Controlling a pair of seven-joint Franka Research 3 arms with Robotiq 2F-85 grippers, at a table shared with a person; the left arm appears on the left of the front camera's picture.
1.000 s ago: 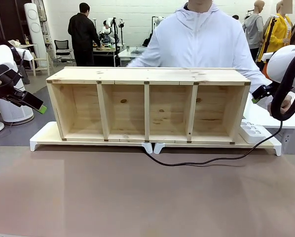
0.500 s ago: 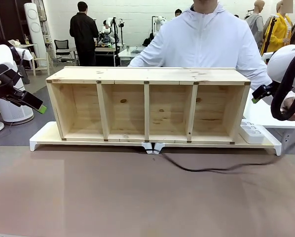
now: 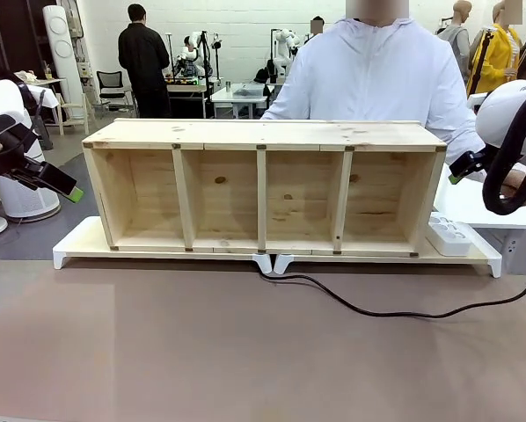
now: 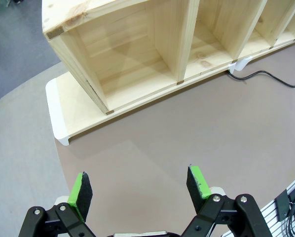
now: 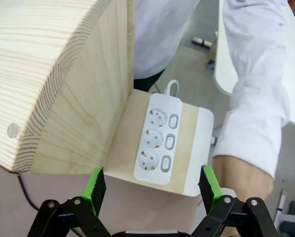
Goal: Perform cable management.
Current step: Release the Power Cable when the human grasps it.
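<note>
A wooden shelf [image 3: 263,186] with four open compartments stands on a low white-edged board [image 3: 78,242] at the far side of the brown table [image 3: 245,352]. The cable [image 3: 395,309] lies loose on the table in front of the shelf: it starts at the gap under the shelf's middle, curves along the tabletop toward the shelf's right end and rises past the table's right edge. In the left wrist view a short stretch of it [image 4: 266,76] runs out from the foot of the shelf.

A white power strip [image 5: 160,145] with three sockets rests on the board just beside the shelf's right end. A person in a white top [image 3: 377,79] stands behind the shelf, one hand [image 5: 241,175] near the strip.

The left gripper [image 4: 140,186] hangs off the shelf's left end with its jaws spread and empty. The right gripper [image 5: 152,185] hovers above the power strip, jaws spread wide, holding nothing.
</note>
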